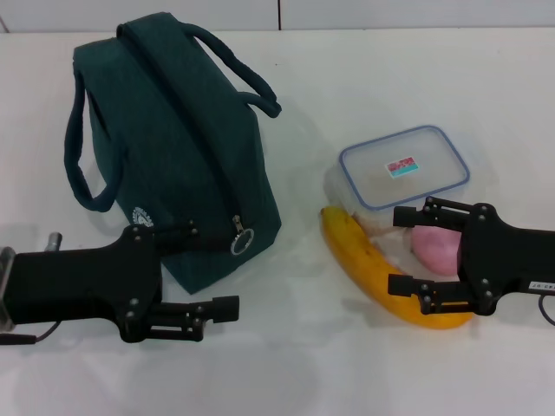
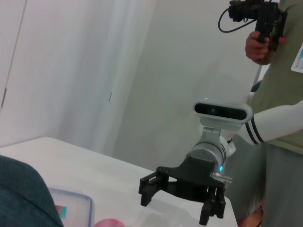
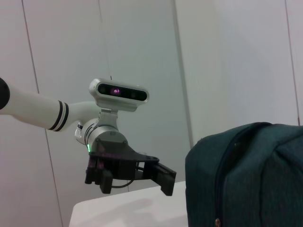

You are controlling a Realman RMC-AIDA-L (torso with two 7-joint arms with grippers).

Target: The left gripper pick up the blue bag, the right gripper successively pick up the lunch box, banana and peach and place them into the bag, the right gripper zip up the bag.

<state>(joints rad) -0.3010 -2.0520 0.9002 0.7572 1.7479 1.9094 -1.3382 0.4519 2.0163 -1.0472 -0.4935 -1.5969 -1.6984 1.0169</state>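
We find the left tool (image 1: pixel 206 270) low over the white bench (image 1: pixel 286 364), its two black fingers (image 1: pixel 212 309) spread wide apart with nothing between them. The upper finger lies against the near lower corner of the blue bag (image 1: pixel 173 147); the lower finger stands clear of it, over bare bench. The bag sits upright just beyond this tool, zipped shut along its top, with the ring zipper pull (image 1: pixel 242 243) hanging at the end nearest the fingertips and the round white logo (image 1: pixel 143 216) beside the tool's body. Both loop handles (image 1: pixel 87 165) droop to either side.

The right tool (image 1: pixel 401 250) sits over the other items, its fingers likewise spread wide and gripping nothing. The peach (image 1: pixel 436 247) lies between its two fingers; we cannot tell whether either touches it. The lower finger crosses over the banana (image 1: pixel 373 269), which lies on the bench stretching from that tool's fingertips toward the bag. The lunch box (image 1: pixel 403 166) rests just beyond the upper finger, lid on, touching or nearly touching the banana's far end.

From the left wrist view we see the right tool (image 2: pixel 182 201) open above the bench, a corner of the lunch box (image 2: pixel 71 208) and the bag's edge (image 2: pixel 23 198). The right wrist view shows the left tool (image 3: pixel 135 182) open beside the bag (image 3: pixel 246 179).
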